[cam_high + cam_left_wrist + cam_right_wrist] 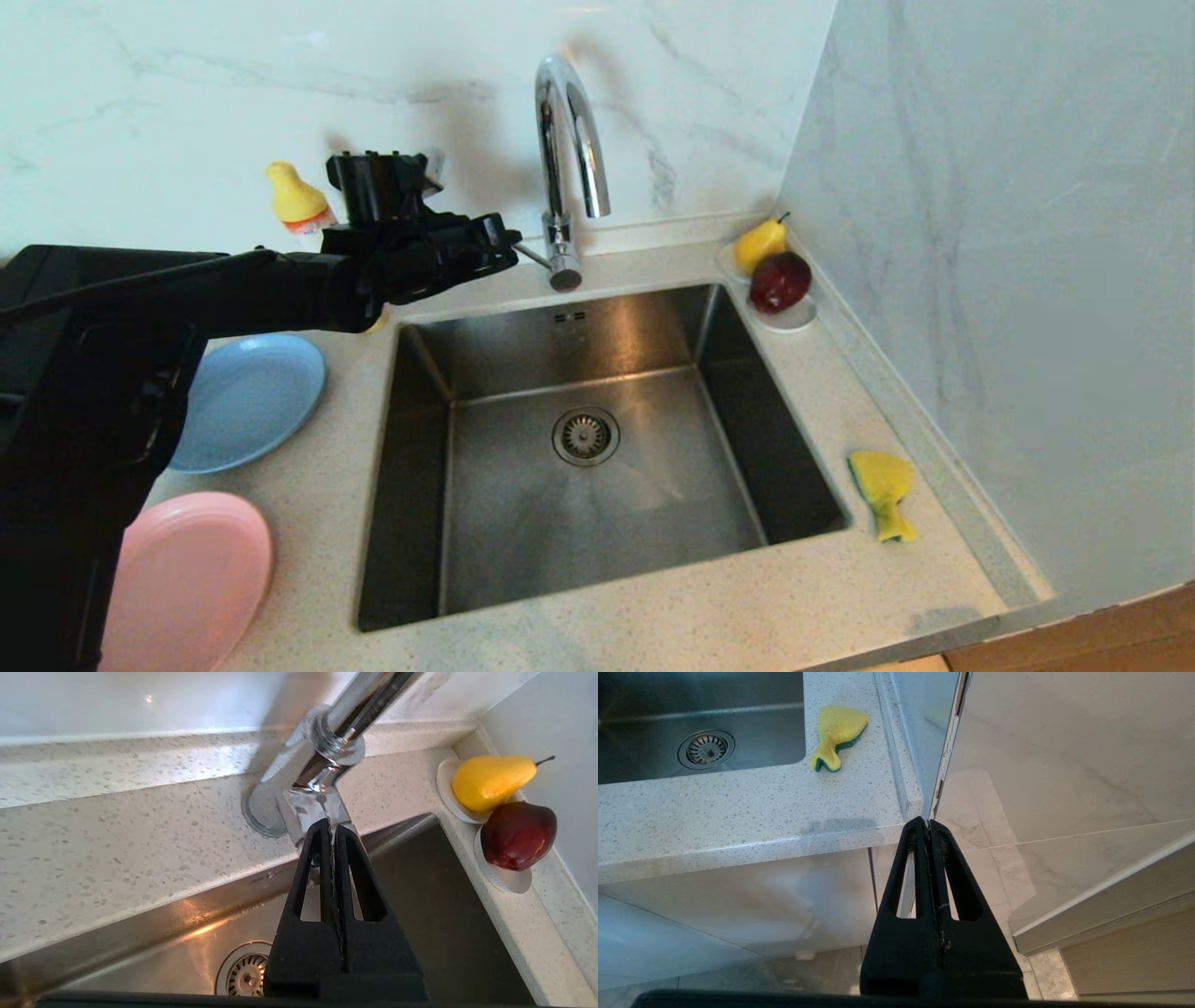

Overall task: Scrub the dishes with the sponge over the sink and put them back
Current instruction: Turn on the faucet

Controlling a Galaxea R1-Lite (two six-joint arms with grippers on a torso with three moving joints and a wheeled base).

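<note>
At the worktop's point(653, 616) left edge lie a pink plate point(187, 579) and a light-blue plate point(247, 397). The left gripper point(331, 826), fingers pressed together, is held near the chrome tap's point(565, 140) base, above the sink's point(420, 448) back-left corner. The yellow sponge point(882, 490) lies right of the sink. The right gripper point(928, 825), likewise pressed together, is parked above worktop height, by the front right corner.

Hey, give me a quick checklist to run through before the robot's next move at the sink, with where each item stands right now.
1. Sink basin free of dishes: ok.
2. Sponge reachable on the counter right of the sink: ok.
3. Blue plate and pink plate on the counter left of the sink: ok.
4. Left gripper at the tap handle, shut, empty: ok.
5. Right gripper shut, holding nothing, up by the counter's corner: ok.
6. Water running: no.
</note>
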